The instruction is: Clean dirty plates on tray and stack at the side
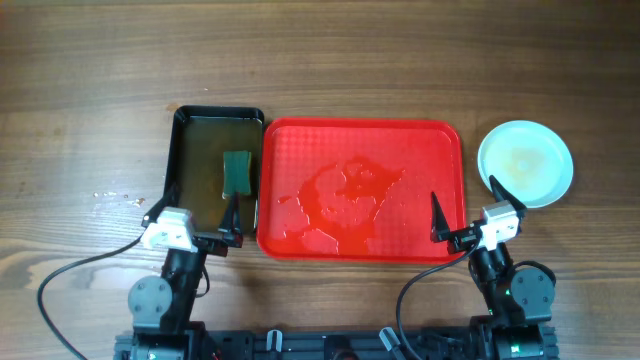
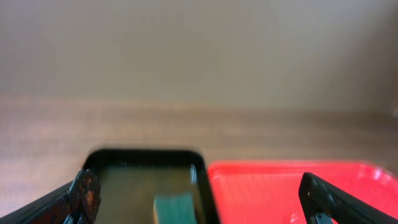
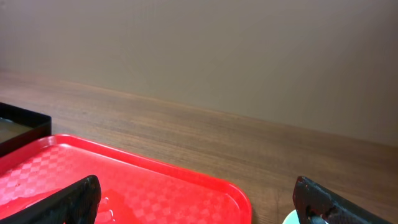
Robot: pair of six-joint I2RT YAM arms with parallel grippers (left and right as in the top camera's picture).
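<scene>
Plates (image 1: 525,163) are not on the red tray (image 1: 420,150) at this moment; I see them only as one round white shape on the wooden table (image 1: 90,120), just beside the tray's right edge, and from above I cannot tell how many are stacked there. Going from the left side: the black tray (image 1: 178,160) holds some murky liquid and the green sponge (image 1: 237,172) lies in it, apart from any finger. Near its front edge is the left gripper (image 2: 198,196), with its fingers spread wide to both borders of the wrist view and holding nothing. The left arm is folded low at the near side of the table. In the middle, the red tray carries only puddles of water (image 1: 345,195). At its near right corner hangs the right gripper (image 3: 199,202), also spread wide and empty, its arm folded in the same low way and pointing over the tray's front edge. The top plate still has a weak yellowish stain in the centre. I judge that the cleaning is not yet done. The next move calls for cleaning this top plate, which needs the sponge from the left.
</scene>
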